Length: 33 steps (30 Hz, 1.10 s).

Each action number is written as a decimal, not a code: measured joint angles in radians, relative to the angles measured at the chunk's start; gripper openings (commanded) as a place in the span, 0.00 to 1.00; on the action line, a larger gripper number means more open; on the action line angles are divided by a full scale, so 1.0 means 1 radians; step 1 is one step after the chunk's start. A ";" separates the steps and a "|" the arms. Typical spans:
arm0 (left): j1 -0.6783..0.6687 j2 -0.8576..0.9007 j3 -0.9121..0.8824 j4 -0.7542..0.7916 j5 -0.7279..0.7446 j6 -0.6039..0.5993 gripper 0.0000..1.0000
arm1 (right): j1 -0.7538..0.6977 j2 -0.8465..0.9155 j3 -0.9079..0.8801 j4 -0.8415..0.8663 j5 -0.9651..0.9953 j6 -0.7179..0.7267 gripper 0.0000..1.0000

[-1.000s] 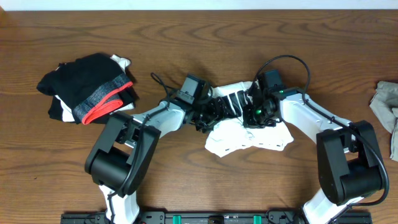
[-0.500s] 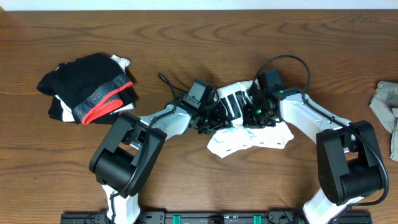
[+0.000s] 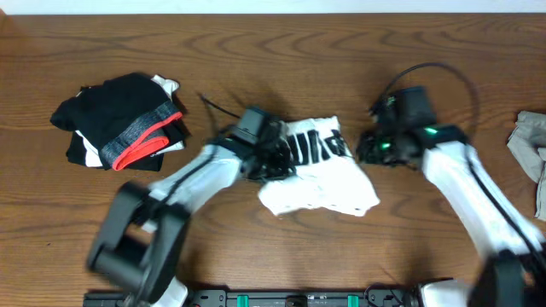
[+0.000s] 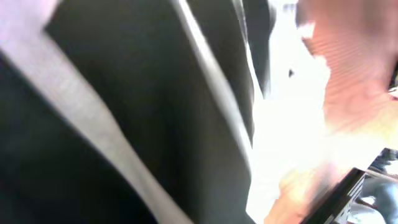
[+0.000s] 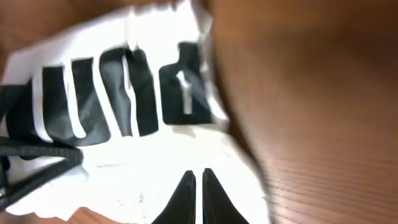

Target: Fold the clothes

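Desk [image 3: 256, 51]: brown wood grain; carries every item listed below
T-shirt [image 3: 328, 183]: white, folded into a compact bundle at mid-desk between the two arms; black block lettering [image 3: 316, 147] faces up along its far edge
Left fingers [image 3: 277, 162]: pressed together, pinching the T-shirt at its left edge, just beside the lettering; wrist view blurred, filled with black-and-white print at close range
Right fingers [image 5: 185, 196]: pressed together, nothing between them; near the T-shirt's upper right corner in the overhead view; tips seen against white cloth in the wrist view
Black garments [image 3: 115, 115]: heaped at far left; grey-and-red band showing; well apart from the T-shirt
Grey-beige cloth [image 3: 531, 149]: at the right edge of the desk; partly cut off by the frame
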 measured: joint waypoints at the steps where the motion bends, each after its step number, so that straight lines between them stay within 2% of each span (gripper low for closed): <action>1: 0.022 -0.041 0.007 -0.029 -0.005 0.040 0.06 | -0.005 -0.041 0.003 0.003 0.001 0.000 0.05; 6: 0.122 -0.135 0.092 -0.174 -0.018 0.232 0.06 | -0.007 -0.165 0.006 0.012 0.002 0.000 0.05; 14: 0.304 -0.134 0.243 -0.333 -0.083 0.528 0.06 | -0.007 -0.177 0.006 -0.014 0.002 0.008 0.03; 22: 0.513 -0.132 0.411 -0.323 -0.126 0.657 0.06 | -0.007 -0.177 0.006 -0.041 0.001 0.022 0.02; 33: 0.772 -0.098 0.468 -0.303 -0.141 0.699 0.06 | -0.007 -0.177 0.006 -0.048 0.000 0.049 0.02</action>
